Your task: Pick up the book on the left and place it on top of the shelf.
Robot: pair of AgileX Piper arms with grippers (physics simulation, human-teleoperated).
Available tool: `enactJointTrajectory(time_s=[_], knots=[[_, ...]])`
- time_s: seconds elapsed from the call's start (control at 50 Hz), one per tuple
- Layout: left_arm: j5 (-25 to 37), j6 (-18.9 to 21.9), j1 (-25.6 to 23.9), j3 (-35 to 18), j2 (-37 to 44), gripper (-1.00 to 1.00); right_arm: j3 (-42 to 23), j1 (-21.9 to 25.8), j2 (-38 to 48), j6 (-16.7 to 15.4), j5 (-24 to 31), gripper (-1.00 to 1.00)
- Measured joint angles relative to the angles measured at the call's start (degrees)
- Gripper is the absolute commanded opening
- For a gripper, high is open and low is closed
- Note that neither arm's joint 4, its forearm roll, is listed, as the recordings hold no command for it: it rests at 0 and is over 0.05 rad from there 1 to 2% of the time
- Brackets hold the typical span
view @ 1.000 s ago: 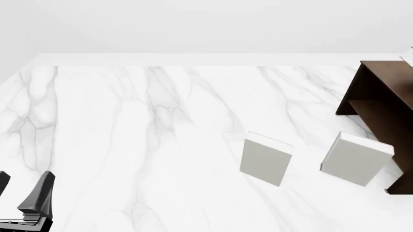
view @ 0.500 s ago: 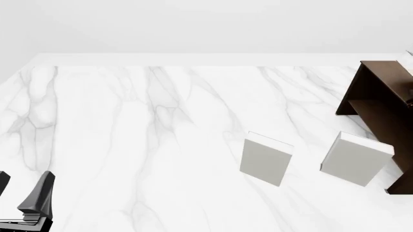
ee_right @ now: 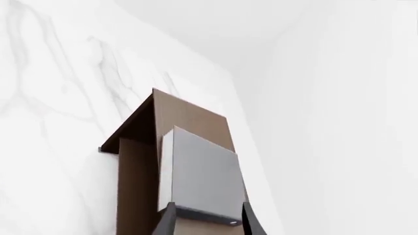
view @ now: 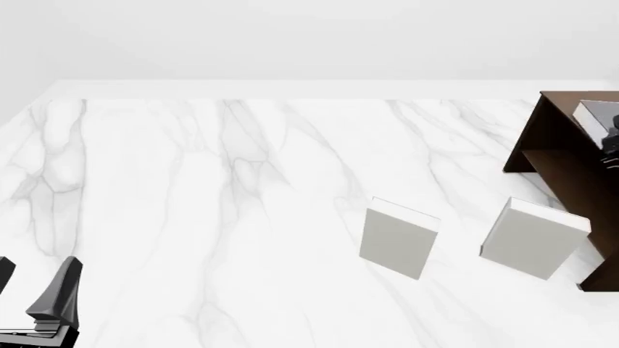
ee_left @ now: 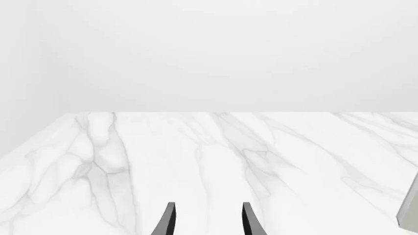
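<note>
At three o'clock, over the shelf [ee_right: 189, 115], the book [ee_right: 199, 171] was held pinched by the right gripper [ee_right: 207, 220], ready for placing; the left gripper [ee_left: 207, 220] was parted, empty.

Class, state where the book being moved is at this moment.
The book is over the flat top of the shelf at the front view's far right edge, between the right gripper fingers; whether it rests on the top yet is unclear.
</note>
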Motion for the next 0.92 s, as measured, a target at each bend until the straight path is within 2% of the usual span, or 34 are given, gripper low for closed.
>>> enactJointTrajectory(time_s=[0.92], knots=[[0.0,0.0,0.0,0.0,0.0,1.0,-3.64,7.46,-8.53,9.42,1.6,1.0]])
